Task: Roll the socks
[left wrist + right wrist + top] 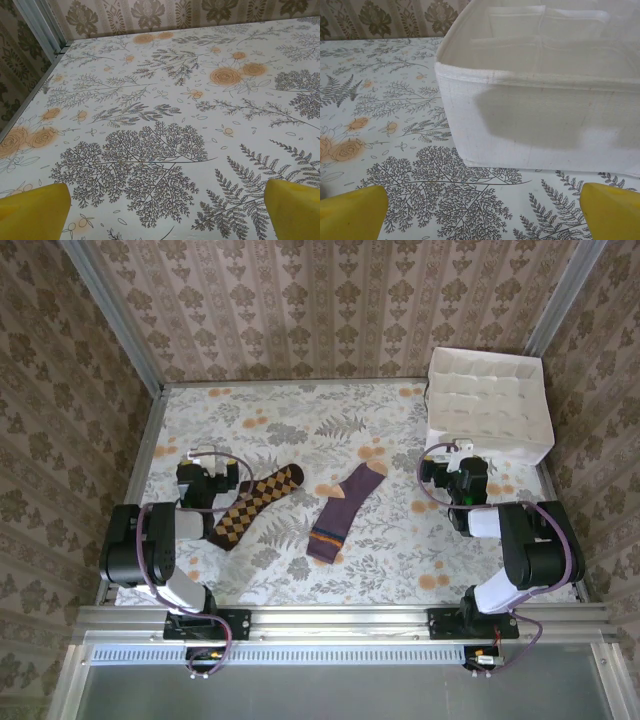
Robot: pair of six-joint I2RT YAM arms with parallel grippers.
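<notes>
Two grippers: left gripper (162,215) and right gripper (482,214) are held with fingers (30,212) spread, nothing pinched.
Socks: brown checked sock (255,503) and purple striped sock (340,512) are laid flat, apart, on the table (300,430).
Risk: thin fabric could be dragged or bunched if only one layer is pinched.
Hidden: white box (545,120) compartments, far right, are washed out.

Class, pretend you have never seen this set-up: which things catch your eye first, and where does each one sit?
A brown checked sock and a purple striped sock lie flat and apart in the middle of the flowered table, the brown one to the left. A white divided box stands in the far right corner, just before the open right gripper. The open left gripper looks out over the table.
</notes>
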